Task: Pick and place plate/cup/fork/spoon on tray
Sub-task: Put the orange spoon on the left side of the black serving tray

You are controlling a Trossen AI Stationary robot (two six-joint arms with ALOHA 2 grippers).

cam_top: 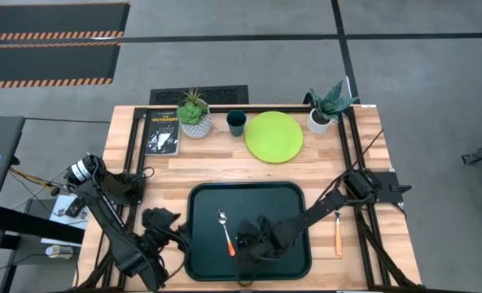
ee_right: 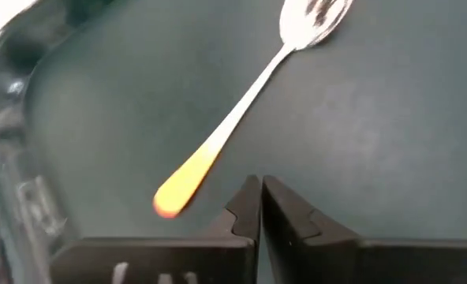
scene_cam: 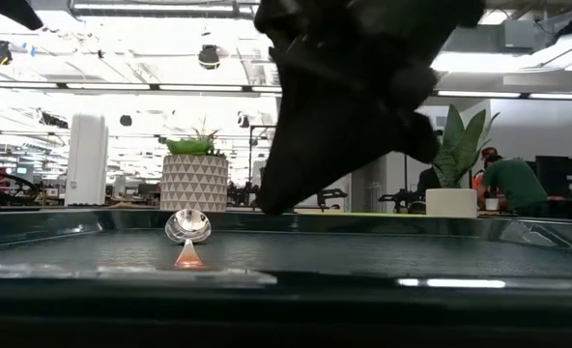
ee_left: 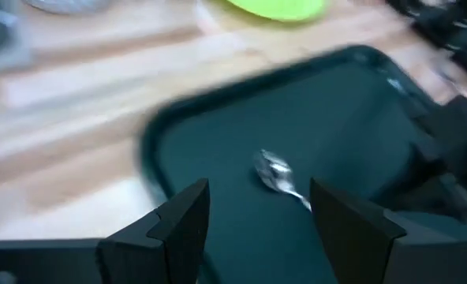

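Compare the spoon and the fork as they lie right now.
The spoon lies inside the tray; the fork lies on the bare wooden table, to the right of the tray. The spoon lies slightly slanted, the fork nearly straight. The right gripper, shut, is beside the spoon, while nothing is near the fork. Both have orange handles and metal heads.

The spoon has a shiny metal bowl and glossy orange plastic handle; beneath it, the tray is dark plastic with faint sheen; around the tray, the tabletop is pale planked wood.
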